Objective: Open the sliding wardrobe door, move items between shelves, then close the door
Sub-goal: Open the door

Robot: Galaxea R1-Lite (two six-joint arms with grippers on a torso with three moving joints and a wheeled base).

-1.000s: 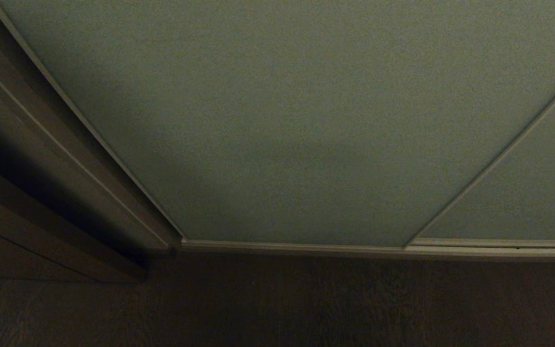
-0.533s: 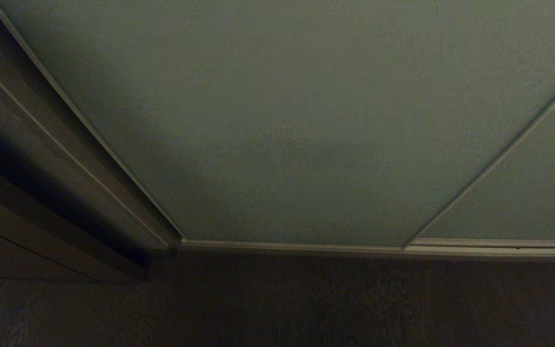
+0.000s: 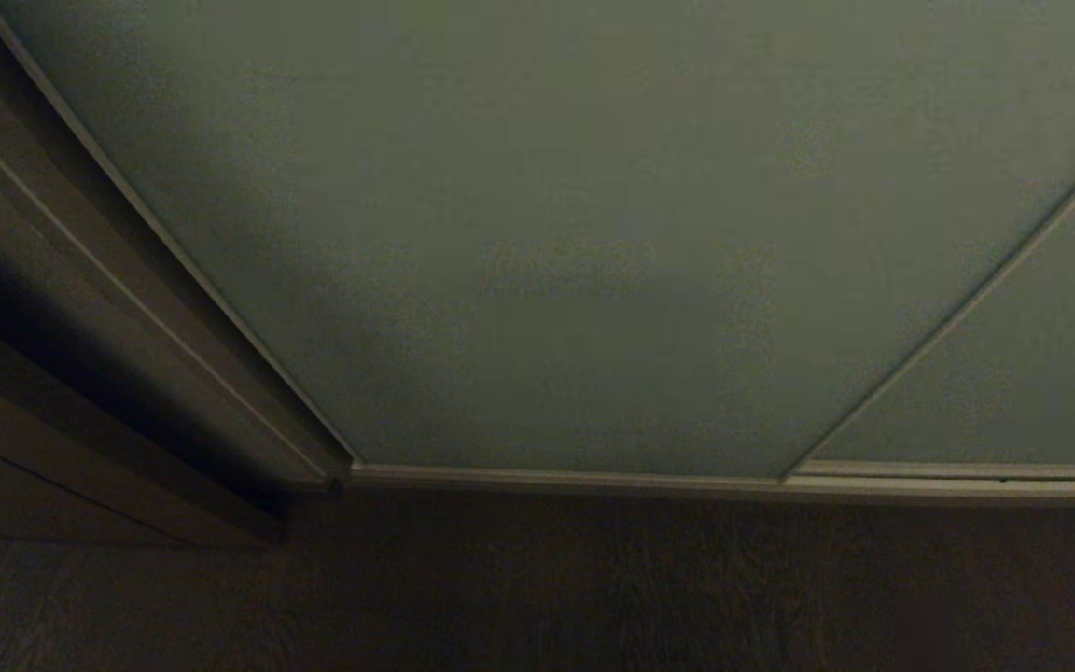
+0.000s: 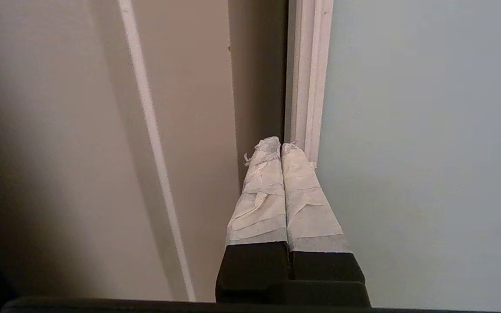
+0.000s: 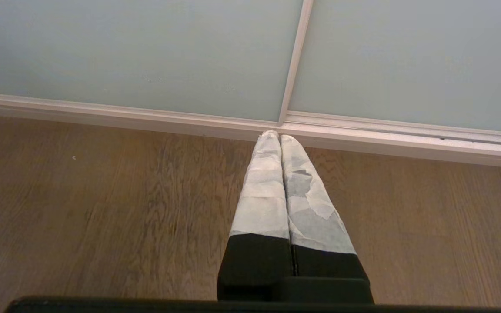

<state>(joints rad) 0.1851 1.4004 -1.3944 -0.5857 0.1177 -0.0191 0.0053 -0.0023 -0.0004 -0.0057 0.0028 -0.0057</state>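
- The left gripper (image 4: 281, 145) has its two taped fingers pressed flat together, and it holds nothing.
- Its tips point at the dark crack just beside the door's pale frame strip (image 4: 309, 78). I cannot tell if the tips touch that strip yet.
- The sliding wardrobe door (image 4: 424, 143) lies on one side of the tips, right past the strip. The brown wooden frame (image 4: 189, 108) lies on the other side.
- The strip is long and thin and runs away from the tips, so the edge to push on goes up and down the door.
- I think the next move is to catch that edge with the tips and push the door away from the brown frame, toward the second panel (image 3: 1041, 373).
- The crack is narrow, so the tips could slip off the strip or rub the brown frame.
- The right gripper (image 5: 280, 135) is also pressed shut and empty. It hangs over the wood floor (image 5: 102, 208), pointing at the floor track (image 5: 146, 116) where the two panels meet.
- The left gripper is the nearer one to the door's edge.
- Farther on, the door is shut, so the shelves and the toys are hidden behind it.
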